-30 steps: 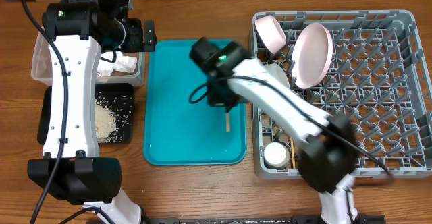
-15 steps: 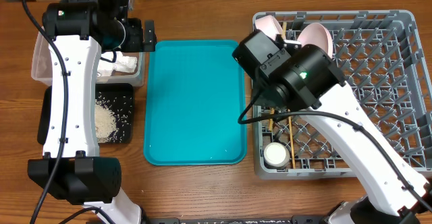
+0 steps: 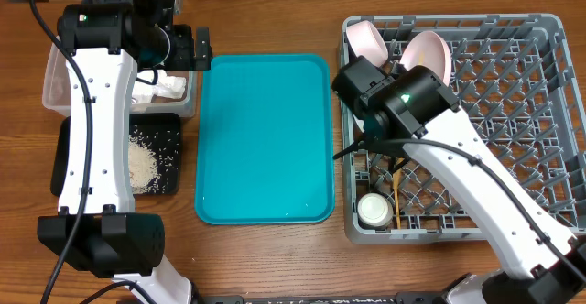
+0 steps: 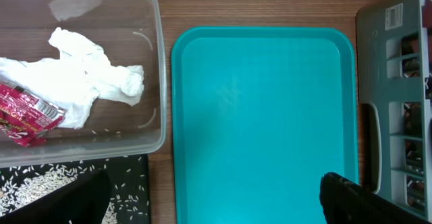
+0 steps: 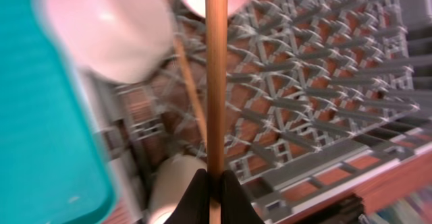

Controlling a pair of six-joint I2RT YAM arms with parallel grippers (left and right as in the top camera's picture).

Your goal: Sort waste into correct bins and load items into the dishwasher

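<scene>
My right gripper (image 5: 216, 183) is shut on a thin wooden chopstick (image 5: 216, 82), holding it over the left part of the grey dish rack (image 3: 513, 112). In the overhead view the right wrist (image 3: 389, 103) hides that chopstick. A second chopstick (image 3: 396, 199) lies in the rack next to a small white cup (image 3: 374, 211). A pink bowl (image 3: 366, 43) and a pink plate (image 3: 426, 61) stand at the rack's back left. My left gripper (image 4: 212, 204) is open and empty, above the clear tub (image 4: 152, 62) that holds the napkin (image 4: 94, 82) and the red wrapper (image 4: 27, 113).
A black tray (image 3: 169, 125) with loose rice (image 3: 142, 162) lies in front of the clear tub. The flat teal tray (image 3: 265, 139) lies between the bins and the rack with nothing on it. Wooden table all round.
My right arm has carried the chopstick from over the teal tray rightward to the rack's left part. The left arm has not moved.
</scene>
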